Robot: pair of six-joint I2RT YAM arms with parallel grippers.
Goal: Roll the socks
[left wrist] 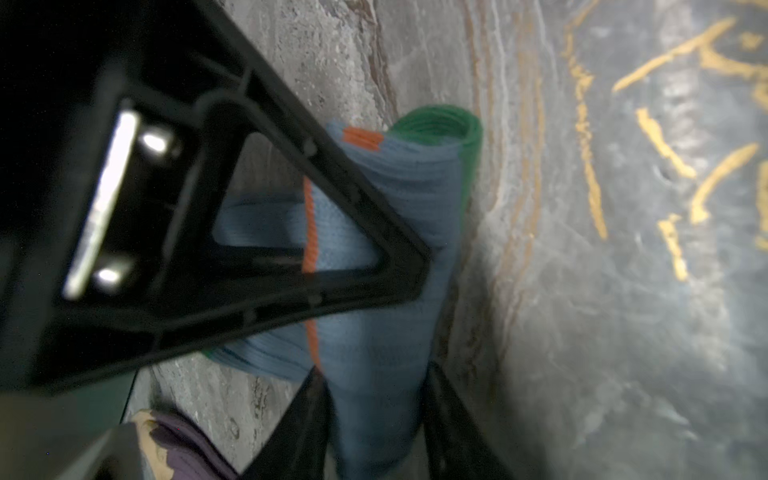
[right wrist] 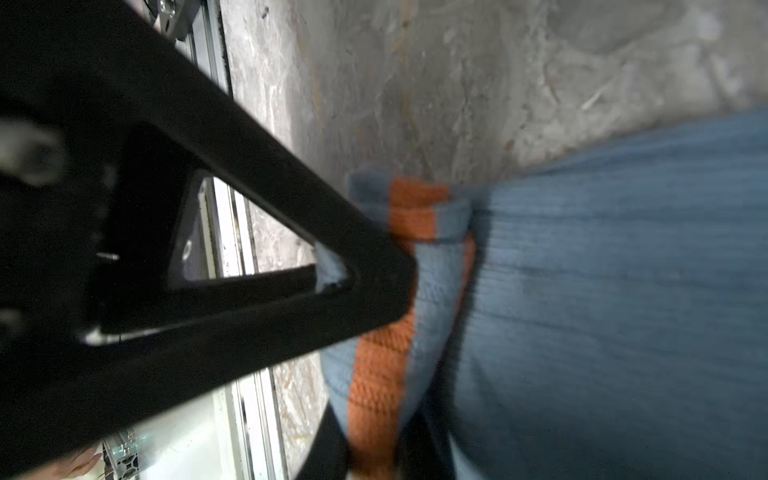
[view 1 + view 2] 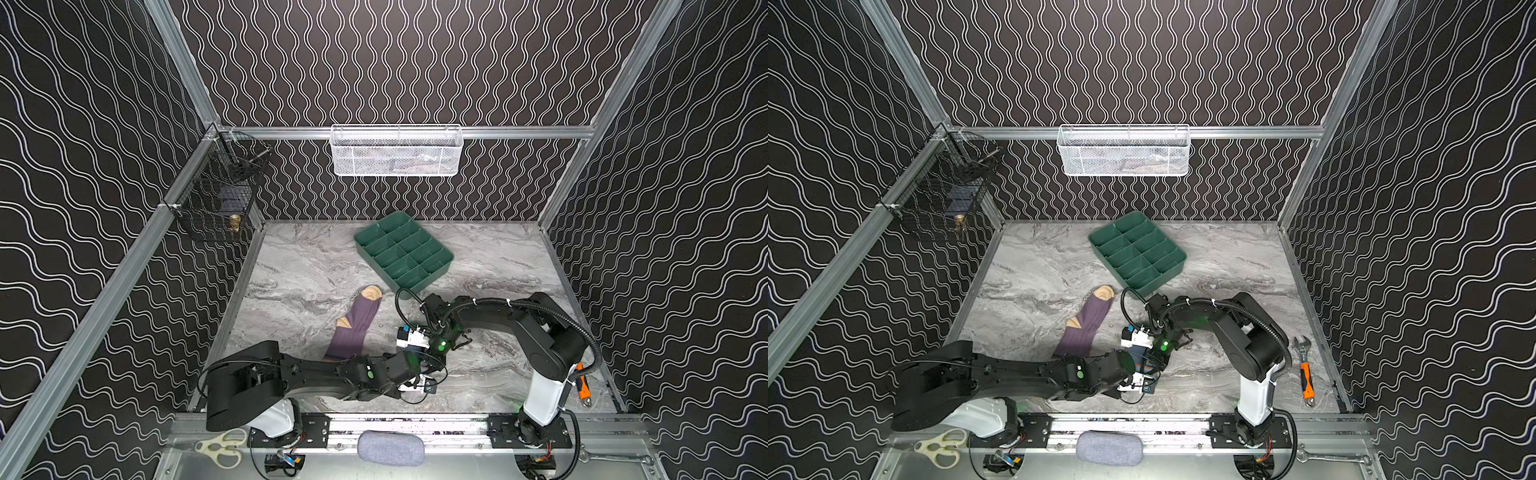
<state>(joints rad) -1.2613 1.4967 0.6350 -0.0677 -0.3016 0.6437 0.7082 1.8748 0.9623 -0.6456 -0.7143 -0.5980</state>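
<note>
The purple sock (image 3: 353, 328) with tan toe and heel lies flat on the marble table, left of both grippers; its edge shows in the left wrist view (image 1: 183, 449). The light blue sock (image 1: 386, 257) is a partly rolled bundle with a green end and orange stripes, almost hidden under the wrists in both top views. My left gripper (image 1: 374, 374) (image 3: 419, 370) is closing on the rolled body. My right gripper (image 2: 374, 419) (image 3: 430, 353) is shut on the orange cuff (image 2: 395, 353). The two grippers sit close together at the front middle.
A green divided tray (image 3: 403, 251) stands behind the right arm. A white mesh basket (image 3: 397, 151) and a black wire basket (image 3: 216, 195) hang on the walls. Scissors (image 3: 220, 449) and a grey pad (image 3: 390, 448) lie on the front rail. An orange-handled wrench (image 3: 1306, 370) lies at the right.
</note>
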